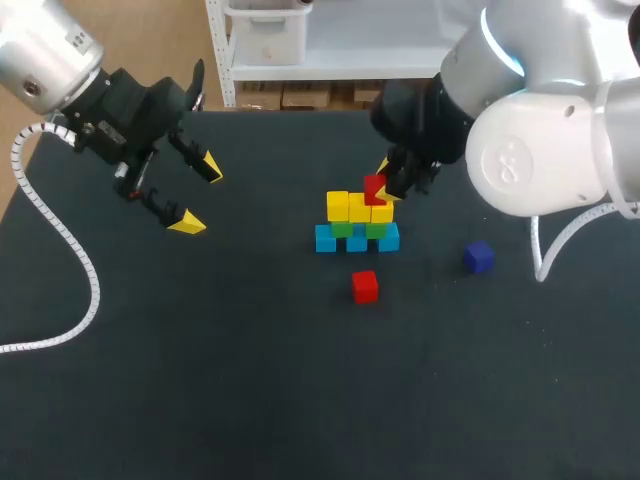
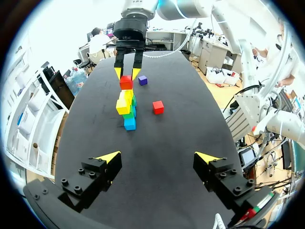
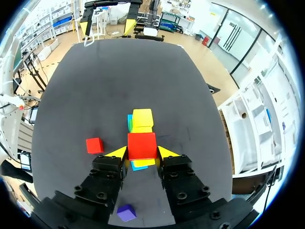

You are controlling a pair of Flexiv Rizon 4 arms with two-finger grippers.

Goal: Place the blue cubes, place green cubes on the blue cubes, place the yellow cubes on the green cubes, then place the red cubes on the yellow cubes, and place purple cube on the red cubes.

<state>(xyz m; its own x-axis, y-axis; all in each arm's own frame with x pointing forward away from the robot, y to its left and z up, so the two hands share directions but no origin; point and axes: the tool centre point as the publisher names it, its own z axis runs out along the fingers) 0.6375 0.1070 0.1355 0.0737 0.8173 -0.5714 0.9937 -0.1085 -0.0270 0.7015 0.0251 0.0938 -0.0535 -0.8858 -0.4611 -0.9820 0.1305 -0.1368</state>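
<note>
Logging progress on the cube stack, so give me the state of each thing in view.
Right hand: shut on held red cube, over yellow cubes.
Left hand: open, empty.
Loose red cube: lying on table.
Purple cube: lying on table.
Blue cubes, green cubes: stacked under yellow cubes.

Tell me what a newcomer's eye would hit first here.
The cube stack at the table's middle: blue below, green, then yellow. The right gripper holds a red cube over its yellow row. A second red cube and a purple cube lie loose nearby; the left gripper hangs open.
</note>
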